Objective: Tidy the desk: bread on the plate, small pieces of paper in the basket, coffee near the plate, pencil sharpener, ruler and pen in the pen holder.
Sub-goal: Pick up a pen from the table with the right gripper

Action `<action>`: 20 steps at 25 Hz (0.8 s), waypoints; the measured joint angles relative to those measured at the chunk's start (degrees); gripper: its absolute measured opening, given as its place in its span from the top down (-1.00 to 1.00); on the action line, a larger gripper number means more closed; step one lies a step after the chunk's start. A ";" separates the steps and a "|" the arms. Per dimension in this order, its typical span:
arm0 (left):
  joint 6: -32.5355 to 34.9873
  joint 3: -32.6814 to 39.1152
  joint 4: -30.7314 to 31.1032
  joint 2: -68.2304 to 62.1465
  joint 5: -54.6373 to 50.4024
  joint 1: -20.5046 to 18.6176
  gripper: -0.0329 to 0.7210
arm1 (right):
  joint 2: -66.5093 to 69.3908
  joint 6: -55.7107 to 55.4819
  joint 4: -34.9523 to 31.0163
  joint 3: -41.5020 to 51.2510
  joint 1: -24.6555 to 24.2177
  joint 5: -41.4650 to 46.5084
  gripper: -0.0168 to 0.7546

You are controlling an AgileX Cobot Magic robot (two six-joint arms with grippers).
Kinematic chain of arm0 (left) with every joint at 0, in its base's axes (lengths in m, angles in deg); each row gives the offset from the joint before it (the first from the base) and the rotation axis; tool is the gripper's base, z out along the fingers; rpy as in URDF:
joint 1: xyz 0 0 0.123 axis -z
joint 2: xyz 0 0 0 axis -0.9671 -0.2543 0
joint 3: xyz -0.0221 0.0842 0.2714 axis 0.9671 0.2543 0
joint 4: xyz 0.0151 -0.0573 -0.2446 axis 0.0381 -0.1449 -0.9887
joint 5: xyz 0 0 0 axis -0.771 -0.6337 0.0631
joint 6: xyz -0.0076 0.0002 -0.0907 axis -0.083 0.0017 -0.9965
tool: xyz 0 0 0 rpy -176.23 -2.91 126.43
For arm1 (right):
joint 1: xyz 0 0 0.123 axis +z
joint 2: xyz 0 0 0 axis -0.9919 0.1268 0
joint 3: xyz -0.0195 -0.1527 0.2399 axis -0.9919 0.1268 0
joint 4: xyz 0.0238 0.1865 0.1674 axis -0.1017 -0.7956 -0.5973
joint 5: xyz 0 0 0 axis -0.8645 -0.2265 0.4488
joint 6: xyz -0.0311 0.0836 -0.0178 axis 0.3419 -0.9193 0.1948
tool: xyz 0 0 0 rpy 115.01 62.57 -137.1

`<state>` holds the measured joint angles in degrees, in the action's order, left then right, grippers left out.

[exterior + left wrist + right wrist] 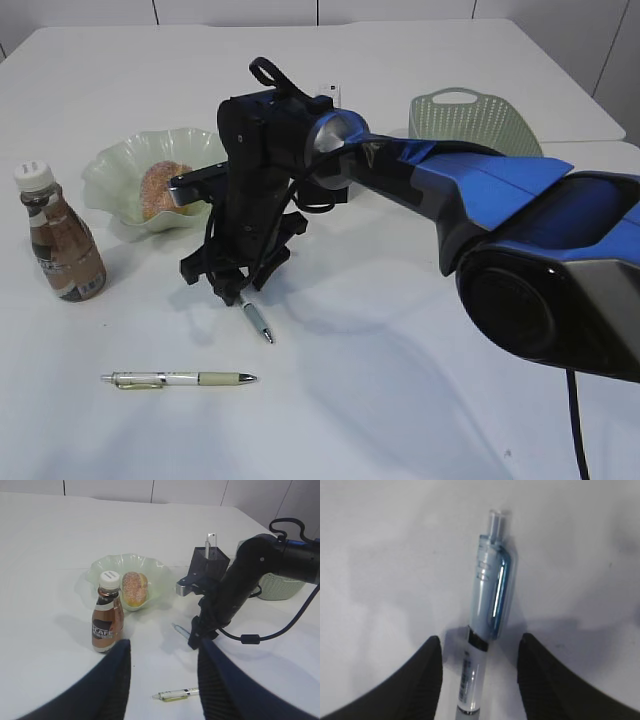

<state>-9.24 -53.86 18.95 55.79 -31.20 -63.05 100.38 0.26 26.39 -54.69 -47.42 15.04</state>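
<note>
- Exterior view, nearest: green-barrelled pen (180, 378) lying flat on the desk (400, 400), in front of the plate (110, 175) and well apart from it.
- Next back: blue pen (258, 322) lying on the desk, in front of the plate and to its right, tip end poking out from under the right pincer (232, 290).
- Right pincer lowered over that blue pen; right wrist view showing fingers (415, 680) parted on either side of the blue pen (487, 610), gaps visible on both sides, not clenched, nothing grasped.
- Coffee (60, 240) standing upright just left of the plate, slightly nearer the camera, not touching it.
- Bread (160, 190) resting inside the plate.
- Pen holder (207, 562) upright to the right of the plate, mostly hidden behind the right arm in the exterior view; something slim and pale sticking up out of it, too unclear to name.
- Basket (470, 120) farthest back, well to the right of the plate; contents not visible.
- Left wrist view: left pincer (162, 680) raised above the desk, in front of the plate, fingers (112, 680) spread apart, released, holding nothing.
</note>
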 joint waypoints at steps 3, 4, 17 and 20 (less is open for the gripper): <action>0.00 0.00 0.00 0.00 0.00 0.00 0.09 | -0.05 0.14 0.58 -0.11 0.00 0.10 0.07; 0.00 0.00 0.11 0.00 0.00 0.00 0.09 | -0.05 0.27 0.76 -0.11 0.00 0.12 0.10; 0.00 0.00 0.11 0.00 -0.09 0.00 0.09 | 0.08 0.51 -1.51 -0.11 0.00 0.33 0.50; 0.00 0.00 0.11 0.00 -0.09 0.00 0.09 | 0.08 0.51 -1.60 -0.11 0.00 0.42 0.51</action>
<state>-9.24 -53.86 19.06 55.79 -31.29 -63.05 100.46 0.77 24.79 -54.80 -47.42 15.47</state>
